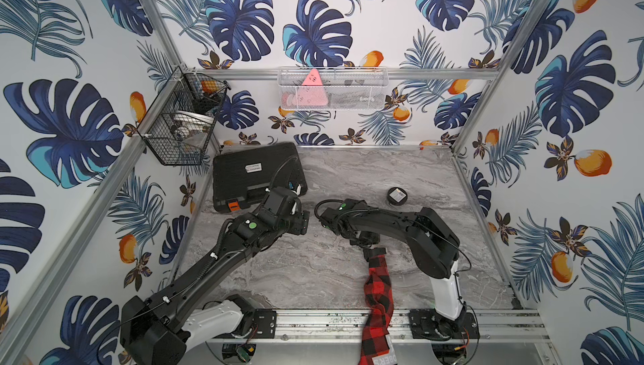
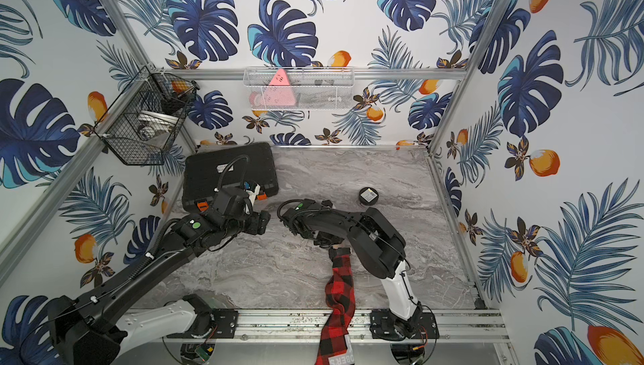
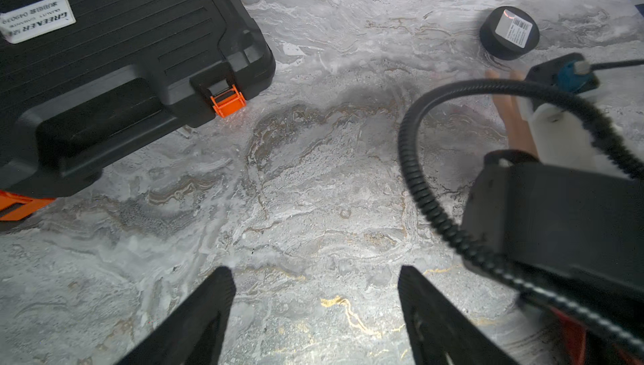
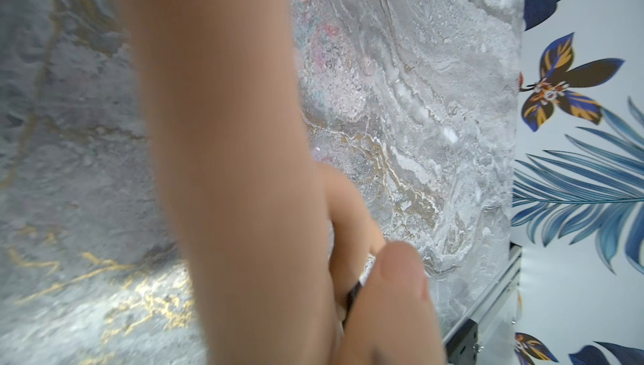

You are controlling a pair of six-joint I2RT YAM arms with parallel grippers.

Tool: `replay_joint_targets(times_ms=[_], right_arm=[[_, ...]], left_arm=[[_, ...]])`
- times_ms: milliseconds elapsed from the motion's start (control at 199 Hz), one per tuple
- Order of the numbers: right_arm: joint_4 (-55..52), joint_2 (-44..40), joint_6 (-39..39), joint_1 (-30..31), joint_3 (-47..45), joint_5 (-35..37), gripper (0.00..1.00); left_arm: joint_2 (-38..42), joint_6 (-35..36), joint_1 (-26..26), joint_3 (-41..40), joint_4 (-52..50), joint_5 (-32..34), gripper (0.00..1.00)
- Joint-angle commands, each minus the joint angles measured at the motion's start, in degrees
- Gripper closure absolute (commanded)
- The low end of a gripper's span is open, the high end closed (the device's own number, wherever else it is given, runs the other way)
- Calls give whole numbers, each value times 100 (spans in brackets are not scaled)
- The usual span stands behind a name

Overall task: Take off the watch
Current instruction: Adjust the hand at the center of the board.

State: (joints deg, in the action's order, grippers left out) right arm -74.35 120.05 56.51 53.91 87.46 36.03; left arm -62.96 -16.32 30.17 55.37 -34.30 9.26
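A black wire basket (image 1: 181, 126) is hanging on the left wall above the worktop's (image 1: 313, 269) far-left corner; below it a black tool case (image 1: 251, 175) with orange clasps is lying in that corner. The left arm (image 1: 216, 258) is reaching in from the near-left corner; the left fingers (image 3: 216, 297) are hanging spread wide over bare marble near the middle, with nothing between them. A white mesh basket (image 1: 366, 95) is hanging on the back wall. A red-and-black checked sleeve (image 1: 378, 290) is crossing the near edge right of the middle and pointing toward the centre. A skin-coloured hand (image 3: 508, 112) is lying beyond the sleeve, and it is filling the right wrist view as a blur. The right arm (image 1: 400, 227) is bending over from the near-right corner and covering the wrist in both top views; the right fingers are hidden beneath it, so I cannot tell whether they are spread or pinching. The watch cannot be made out clearly. A dark band (image 1: 375, 252) is showing at the sleeve's end, and a thin black strip (image 4: 352, 297) is showing beside the thumb; whether either is the strap I cannot tell. A round black tin (image 1: 397, 195) with a labelled lid is standing toward the right edge.
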Motion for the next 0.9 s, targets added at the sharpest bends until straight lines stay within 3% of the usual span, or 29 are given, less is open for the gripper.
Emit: replay_joint_targets(times_ms=[0, 231, 427, 718, 763, 898], right_arm=[[-876, 366, 353, 125, 340, 722, 89], [-1929, 1398, 887, 536, 1197, 1234, 82], [-2066, 1778, 808, 868, 1728, 1117, 67], [-1521, 1490, 154, 1051, 2081, 482, 38], [-1466, 1409, 77, 1051, 2129, 437, 28], [-1135, 1076, -217, 1029, 2099, 208, 20]], left_arm=[[46, 120, -18, -9, -105, 189, 20], [121, 122, -22, -38, -112, 143, 20], [135, 120, -21, -36, -116, 150, 20], [135, 104, -24, -39, -112, 177, 19], [127, 102, -27, -36, -111, 167, 20], [126, 98, -26, -51, -84, 166, 19]])
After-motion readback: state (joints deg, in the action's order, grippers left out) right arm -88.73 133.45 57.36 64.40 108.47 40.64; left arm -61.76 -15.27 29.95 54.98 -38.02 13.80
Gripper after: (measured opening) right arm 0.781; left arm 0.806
